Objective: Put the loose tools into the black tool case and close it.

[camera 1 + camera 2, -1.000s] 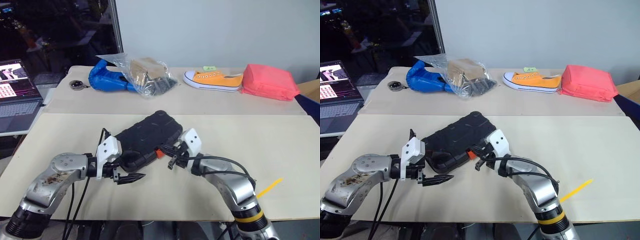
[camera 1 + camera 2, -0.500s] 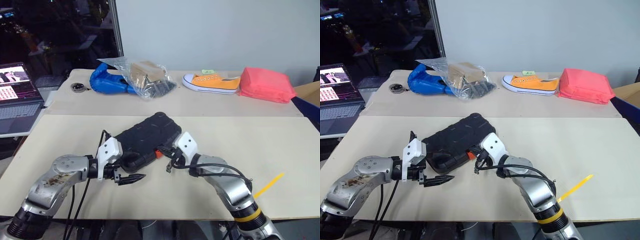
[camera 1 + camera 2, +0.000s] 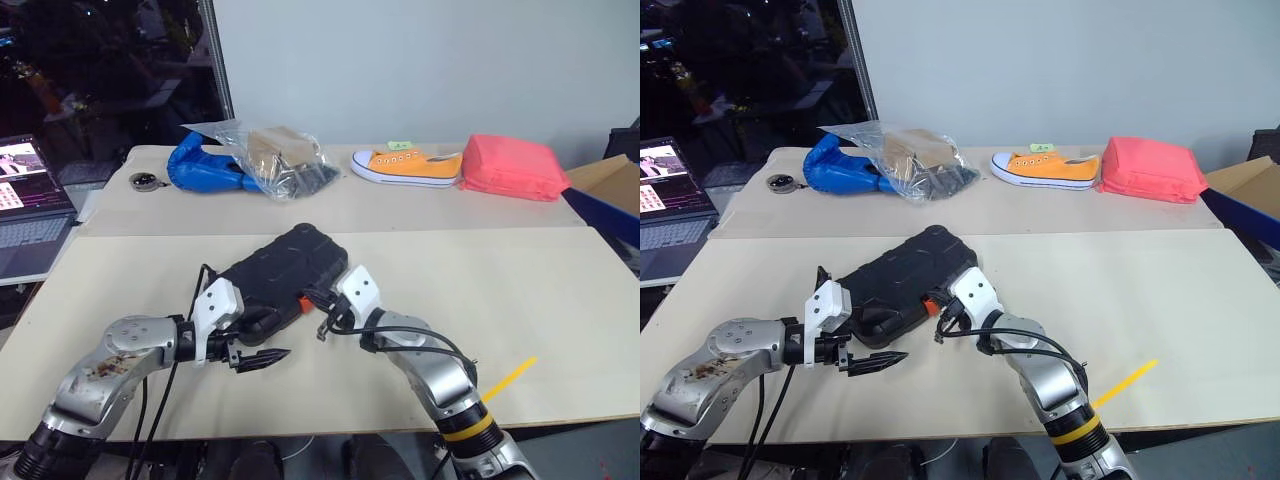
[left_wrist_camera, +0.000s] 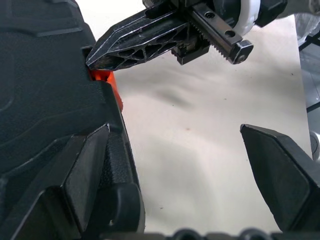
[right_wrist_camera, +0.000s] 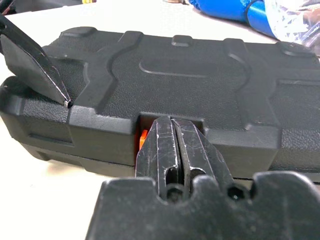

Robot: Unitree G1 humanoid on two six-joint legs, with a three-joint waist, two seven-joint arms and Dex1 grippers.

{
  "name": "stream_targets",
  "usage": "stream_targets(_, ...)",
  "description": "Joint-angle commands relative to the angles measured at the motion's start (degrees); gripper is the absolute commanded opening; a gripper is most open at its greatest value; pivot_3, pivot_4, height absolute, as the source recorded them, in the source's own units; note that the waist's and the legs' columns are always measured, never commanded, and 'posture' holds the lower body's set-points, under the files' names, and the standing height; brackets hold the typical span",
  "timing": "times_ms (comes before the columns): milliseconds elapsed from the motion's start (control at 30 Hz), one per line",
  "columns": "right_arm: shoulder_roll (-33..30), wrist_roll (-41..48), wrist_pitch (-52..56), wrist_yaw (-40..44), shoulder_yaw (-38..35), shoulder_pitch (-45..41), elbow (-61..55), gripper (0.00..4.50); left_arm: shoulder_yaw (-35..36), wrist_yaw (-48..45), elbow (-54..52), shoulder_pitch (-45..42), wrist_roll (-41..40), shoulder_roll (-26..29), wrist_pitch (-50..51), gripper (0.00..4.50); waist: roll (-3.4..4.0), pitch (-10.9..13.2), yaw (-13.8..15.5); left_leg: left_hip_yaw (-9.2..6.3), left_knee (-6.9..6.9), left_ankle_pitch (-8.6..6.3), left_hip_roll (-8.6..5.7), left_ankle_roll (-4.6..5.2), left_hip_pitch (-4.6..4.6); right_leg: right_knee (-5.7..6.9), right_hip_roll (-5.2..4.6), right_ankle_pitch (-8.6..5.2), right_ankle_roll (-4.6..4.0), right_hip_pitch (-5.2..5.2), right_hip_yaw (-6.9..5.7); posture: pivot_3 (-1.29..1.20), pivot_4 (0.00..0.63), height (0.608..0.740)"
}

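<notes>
Right end effector (image 5: 172,145) mostly hides orange latch (image 5: 142,138).

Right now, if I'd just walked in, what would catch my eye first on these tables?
The black tool case, lid down, in the middle of the near table, with both arms at its near edge. The right tool, fingers together, presses at the small orange latch, while the left tool stands open with one finger on the case. On the far table lie an orange shoe, a pink bag and a blue boxing glove.

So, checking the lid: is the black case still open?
No, the black tool case lies shut, right gripper at its orange latch.
</notes>
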Motion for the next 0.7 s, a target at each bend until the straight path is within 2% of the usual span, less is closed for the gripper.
stream_targets(33, -1.13, 2.95, 2.05, 0.85, -4.14, 1.11, -3.65, 0.87, 0.17, 1.27, 0.22, 0.87, -0.08, -0.48, 1.90, 4.50, 0.02, 0.02, 0.10, 0.01, 0.00, 0.00, -0.02, 0.00, -0.06, -0.02, -0.02, 0.00, 0.00, 0.00, 0.01, 0.00, 0.150, 0.740)
stream_targets(100, -3.32, 5.41, 4.71, 2.30, -6.64, 1.18, -8.46, 0.87, 0.90, 1.61, 0.13, 0.94, -1.17, -0.90, 2.37, 4.50, 0.06, 0.08, 0.39, 0.05, 0.02, 0.01, -0.09, 0.02, -0.49, -0.06, -0.25, 0.01, 0.05, -0.18, -0.13, 0.00, 0.150, 0.740)
stream_targets(167, -5.28, 7.49, 7.70, 3.19, -8.34, 1.33, -12.10, 0.29, 1.36, 1.86, 0.19, 1.02, -1.63, -1.01, 2.94, 4.50, 0.07, 0.09, 0.71, 0.14, 0.06, 0.16, -0.15, 0.25, -0.81, -0.07, -0.35, 0.10, 0.40, -0.42, -0.22, 0.00, 0.150, 0.740)
stream_targets(233, -8.02, 9.75, 11.37, 4.90, -9.20, 1.77, -15.96, 0.05, 1.61, 2.00, 0.53, 0.91, -1.93, -0.95, 3.65, 4.50, 0.07, 0.09, 0.98, 0.24, 0.09, 0.26, -0.18, 0.43, -1.09, -0.09, -0.35, 0.12, 0.60, -0.66, -0.22, 0.00, 0.150, 0.740)
stream_targets(367, -11.52, 11.44, 16.90, 6.31, -9.05, 1.91, -19.56, 0.05, 1.51, 2.41, 1.36, -0.20, -2.36, -1.04, 4.56, 4.50, 0.07, 0.09, 1.28, 0.24, 0.03, 0.25, -0.20, 0.44, -1.52, -0.39, -0.25, 0.16, 0.50, -0.90, -0.24, 0.00, 0.150, 0.740)
stream_targets(467, -13.31, 9.11, 19.70, 6.24, -5.83, 1.90, -17.71, 0.05, 0.72, 2.51, 2.00, -1.30, -2.05, -1.05, 5.45, 4.50, 0.07, 0.09, 1.49, 0.21, 0.03, 0.20, -0.22, 0.41, -1.64, -0.43, -0.18, 0.16, 0.49, -0.94, -0.24, 0.00, 0.150, 0.740)
stream_targets(700, -12.93, 5.96, 20.33, 6.04, -0.41, 0.44, -14.28, 0.05, 0.44, 2.54, 1.91, -1.60, -1.73, -0.64, 6.14, 4.50, 0.06, 0.10, 1.42, 0.24, 0.11, 0.20, -0.29, 0.42, -1.65, -0.48, -0.27, 0.11, 0.67, -0.91, -0.25, 0.00, 0.150, 0.740)
